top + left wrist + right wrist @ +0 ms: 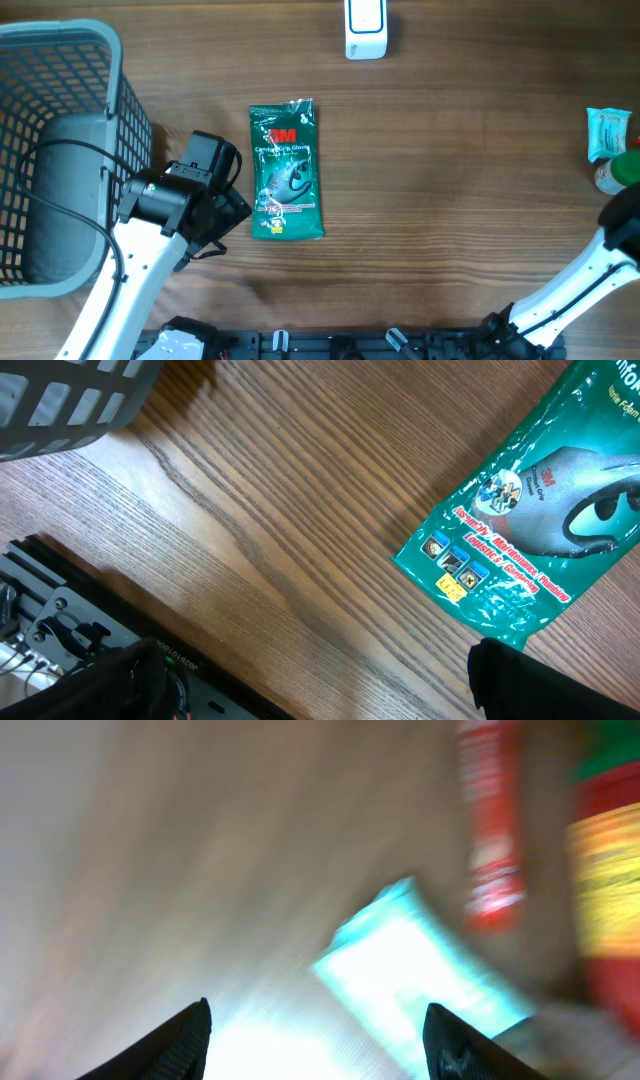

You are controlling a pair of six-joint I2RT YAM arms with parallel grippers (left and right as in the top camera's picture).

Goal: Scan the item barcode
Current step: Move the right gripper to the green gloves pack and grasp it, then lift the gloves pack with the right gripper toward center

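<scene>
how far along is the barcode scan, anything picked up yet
Nothing looks done yet: the green packet lies flat on the table, apart from the white scanner. In hand: the left gripper sits open beside the green packet, holding nothing; the right gripper is open near a pale blue packet. To do: grasping the green packet and showing its barcode to the scanner.

At your far left you have a grey mesh basket [128, 120] standing on the wooden table [450, 200]. Over at the right edge lies a pale blue packet [607, 132], and just beside it a bottle [622, 168] with a green top. The close view there is too blurred for you to read any label.
</scene>
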